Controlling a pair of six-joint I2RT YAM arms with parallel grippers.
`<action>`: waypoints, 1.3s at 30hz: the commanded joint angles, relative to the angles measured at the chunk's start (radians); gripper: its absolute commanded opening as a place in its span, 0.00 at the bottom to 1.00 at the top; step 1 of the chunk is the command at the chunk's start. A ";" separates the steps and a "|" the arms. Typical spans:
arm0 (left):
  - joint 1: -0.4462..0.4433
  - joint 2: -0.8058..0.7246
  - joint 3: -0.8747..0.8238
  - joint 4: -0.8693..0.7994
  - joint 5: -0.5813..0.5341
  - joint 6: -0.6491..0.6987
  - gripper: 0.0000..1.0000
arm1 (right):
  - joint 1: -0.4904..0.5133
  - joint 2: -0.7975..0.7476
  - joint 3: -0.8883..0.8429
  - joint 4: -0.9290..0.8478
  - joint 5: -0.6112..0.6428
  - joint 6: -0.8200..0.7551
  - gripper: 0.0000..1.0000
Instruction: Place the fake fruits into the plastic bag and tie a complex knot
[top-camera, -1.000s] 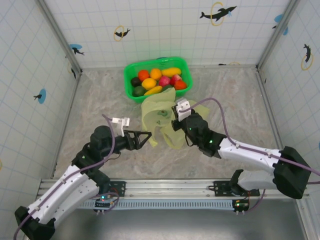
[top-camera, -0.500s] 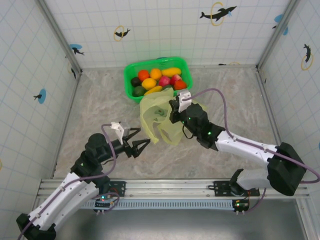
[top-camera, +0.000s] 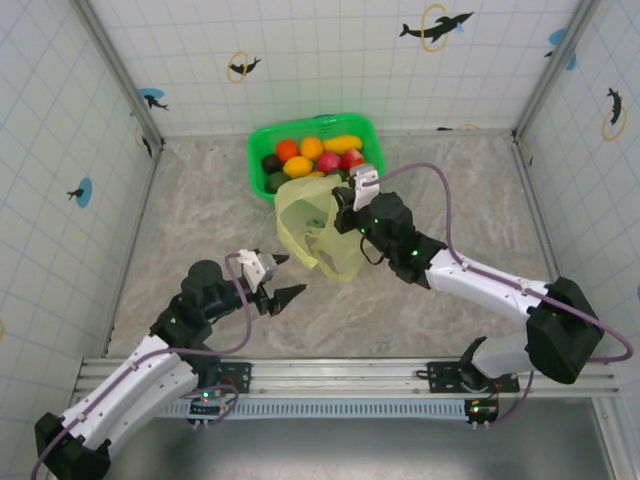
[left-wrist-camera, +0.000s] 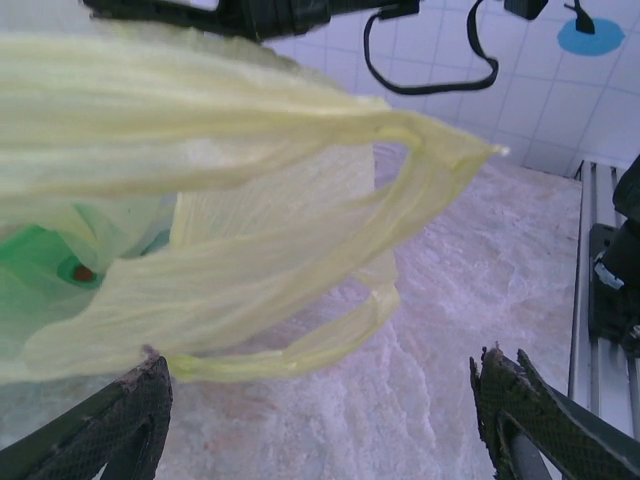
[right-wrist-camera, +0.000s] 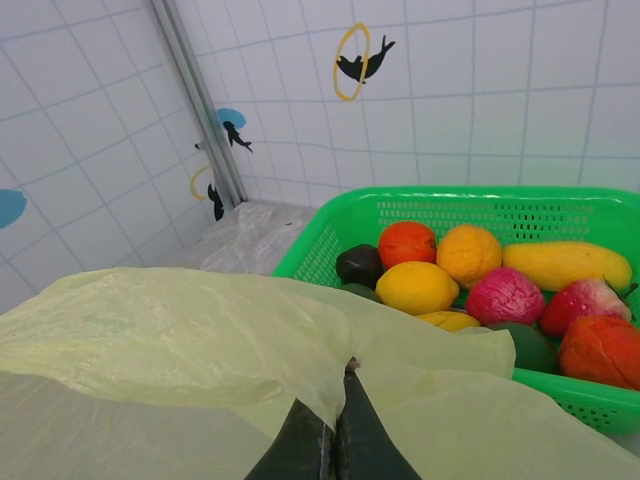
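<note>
The plastic bag (top-camera: 318, 238) hangs limp and translucent yellow-green above the table, just in front of the basket. My right gripper (top-camera: 340, 222) is shut on its upper film (right-wrist-camera: 180, 330), its fingers (right-wrist-camera: 318, 440) pressed together around a fold. The bag's loop handles (left-wrist-camera: 330, 340) hang loose. The fake fruits (top-camera: 312, 158), orange, yellow, red, pink and dark ones (right-wrist-camera: 470, 252), lie in the green basket (top-camera: 256, 150). My left gripper (top-camera: 288, 278) stands open near and left of the bag, clear of it; its fingertips (left-wrist-camera: 150, 380) frame the lowest handle from below without touching it.
The green basket (right-wrist-camera: 450, 197) stands against the back wall, directly behind the bag. Tiled walls close the table on three sides. Bare marbled tabletop (top-camera: 200, 220) spreads to the left and to the right (top-camera: 480, 200).
My right gripper has carried the bag back and up toward the basket. My left gripper has stayed nearly in place and its jaws have narrowed slightly.
</note>
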 joint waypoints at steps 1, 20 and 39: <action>-0.004 -0.003 0.028 0.063 -0.025 0.043 0.78 | -0.006 0.014 0.046 -0.001 -0.015 0.010 0.00; -0.055 0.112 0.043 0.251 0.042 -0.046 0.77 | -0.005 0.054 0.079 -0.001 -0.034 0.029 0.00; -0.288 0.196 -0.094 0.586 -0.379 -0.001 0.92 | -0.004 0.061 0.071 0.033 -0.038 0.084 0.00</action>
